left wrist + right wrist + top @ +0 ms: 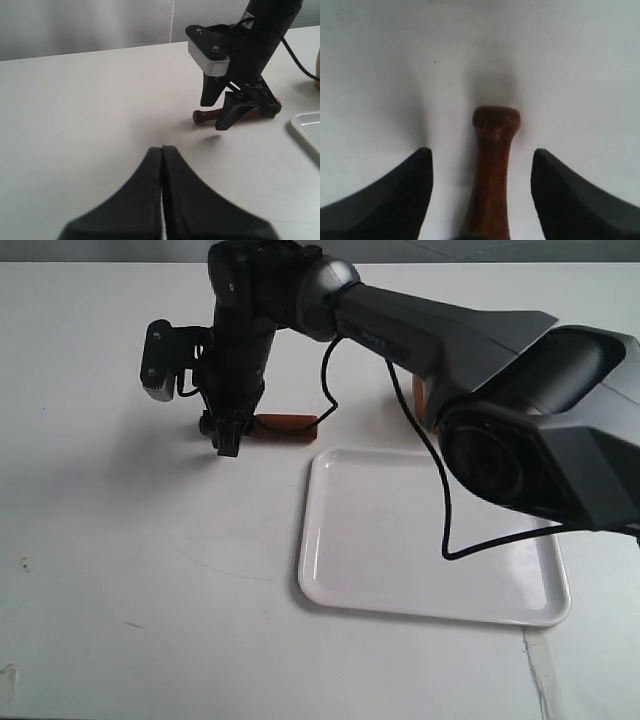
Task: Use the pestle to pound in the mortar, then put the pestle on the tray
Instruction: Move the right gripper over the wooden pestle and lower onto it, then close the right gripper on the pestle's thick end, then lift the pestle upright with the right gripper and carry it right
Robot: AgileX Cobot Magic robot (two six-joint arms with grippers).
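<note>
Pestle lies flat on plain white tabletop near tray

Legible text, labels, numbers: none in any of the three views. One entry only: a small pale marking on the dark link of the right arm, behind the right gripper toward the elbow. Too small and blurred to read.

Observed: a flat white matte tabletop, evenly lit, with faint specks; a pale grey backdrop stands beyond one edge.
</note>
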